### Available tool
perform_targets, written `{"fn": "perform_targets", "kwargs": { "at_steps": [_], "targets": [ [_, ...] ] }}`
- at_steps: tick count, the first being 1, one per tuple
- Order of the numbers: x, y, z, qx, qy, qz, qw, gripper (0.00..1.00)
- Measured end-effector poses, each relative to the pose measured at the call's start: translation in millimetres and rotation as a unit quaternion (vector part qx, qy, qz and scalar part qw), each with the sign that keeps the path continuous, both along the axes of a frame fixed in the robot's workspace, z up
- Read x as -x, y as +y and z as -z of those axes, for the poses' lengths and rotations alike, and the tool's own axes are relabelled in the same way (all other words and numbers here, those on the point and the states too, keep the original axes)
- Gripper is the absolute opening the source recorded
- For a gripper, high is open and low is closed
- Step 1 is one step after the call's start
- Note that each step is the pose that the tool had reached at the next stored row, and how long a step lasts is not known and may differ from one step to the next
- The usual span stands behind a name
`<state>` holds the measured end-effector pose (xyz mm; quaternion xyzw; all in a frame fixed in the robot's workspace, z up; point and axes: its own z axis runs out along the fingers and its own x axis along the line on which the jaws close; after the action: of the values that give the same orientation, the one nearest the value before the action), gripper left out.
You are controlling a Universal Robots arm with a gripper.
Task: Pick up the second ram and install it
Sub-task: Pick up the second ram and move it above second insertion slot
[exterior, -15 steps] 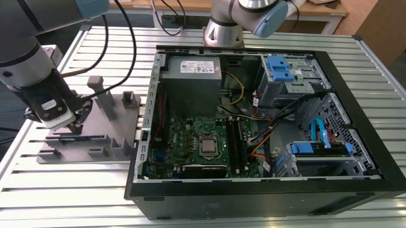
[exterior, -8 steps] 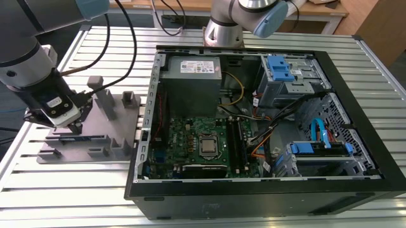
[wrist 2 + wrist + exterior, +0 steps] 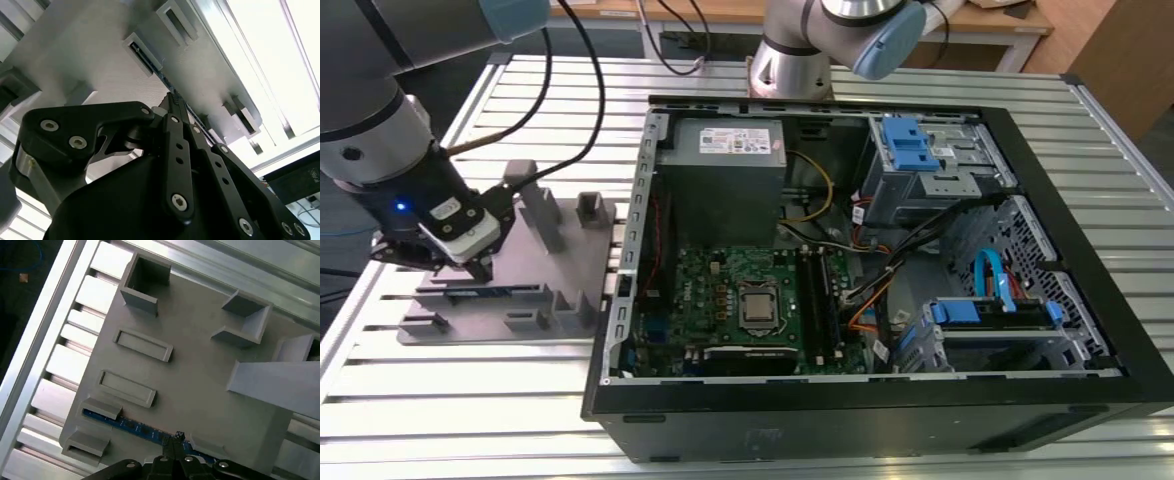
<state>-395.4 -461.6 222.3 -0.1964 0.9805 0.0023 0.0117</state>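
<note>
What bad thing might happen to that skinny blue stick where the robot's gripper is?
1. The second ram sits on its edge between narrow holders of the grey fixture. If it were lifted crooked, it might jam or scrape.
2. The gripper is at a very thin edge, so the stick might slip or tip.

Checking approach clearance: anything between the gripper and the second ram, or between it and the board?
Nothing visible at the pick. The gripper is right at the second ram, which sits in the grey fixture. Toward the motherboard, the case wall stands between fixture and board; the case is open on top.
</note>
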Motion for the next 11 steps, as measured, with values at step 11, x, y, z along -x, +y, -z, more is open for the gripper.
{"fn": "perform_targets", "kwargs": {
  "at_steps": [11],
  "targets": [
    [0.0,0.0,0.0,0.0000,0.0000,-0.081,0.9967,0.11]
  ]
}}
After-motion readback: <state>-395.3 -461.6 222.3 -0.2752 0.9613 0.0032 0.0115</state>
